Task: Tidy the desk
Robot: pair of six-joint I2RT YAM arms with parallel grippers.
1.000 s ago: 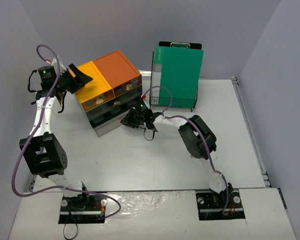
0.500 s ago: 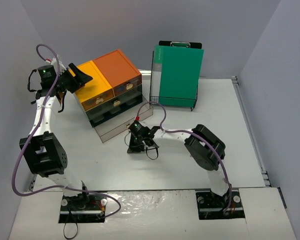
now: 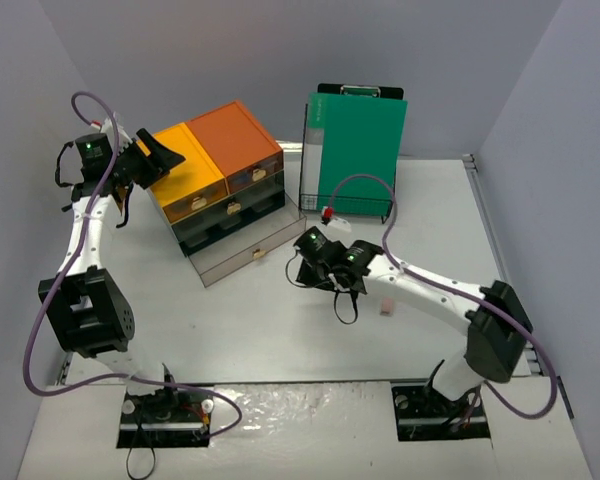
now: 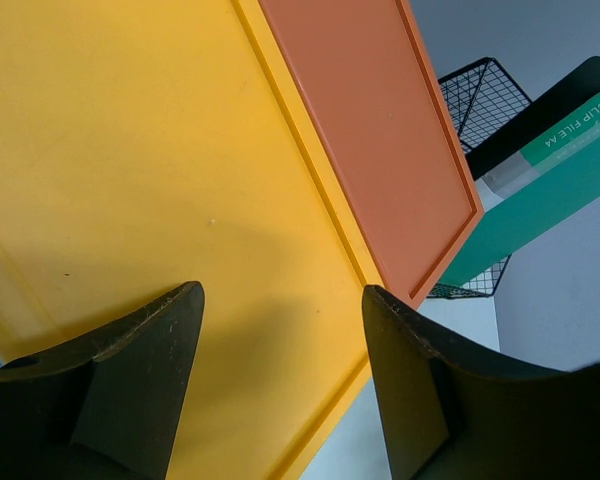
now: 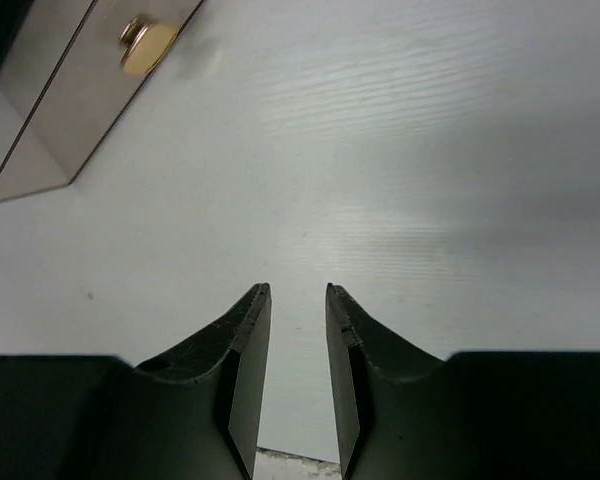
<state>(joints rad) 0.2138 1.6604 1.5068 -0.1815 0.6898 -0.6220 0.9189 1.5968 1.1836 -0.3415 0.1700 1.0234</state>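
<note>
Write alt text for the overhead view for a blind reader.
On a white desk, the right hand hovers near the protruding bottom drawer of a drawer unit. The left hand is over its yellow top.

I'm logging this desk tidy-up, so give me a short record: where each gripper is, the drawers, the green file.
Left gripper: open, over the drawer unit's yellow top
Right gripper: narrowly open, empty, low over the desk by the bottom drawer
Drawer state: bottom one pulled out
Green file: standing in the wire rack
</note>
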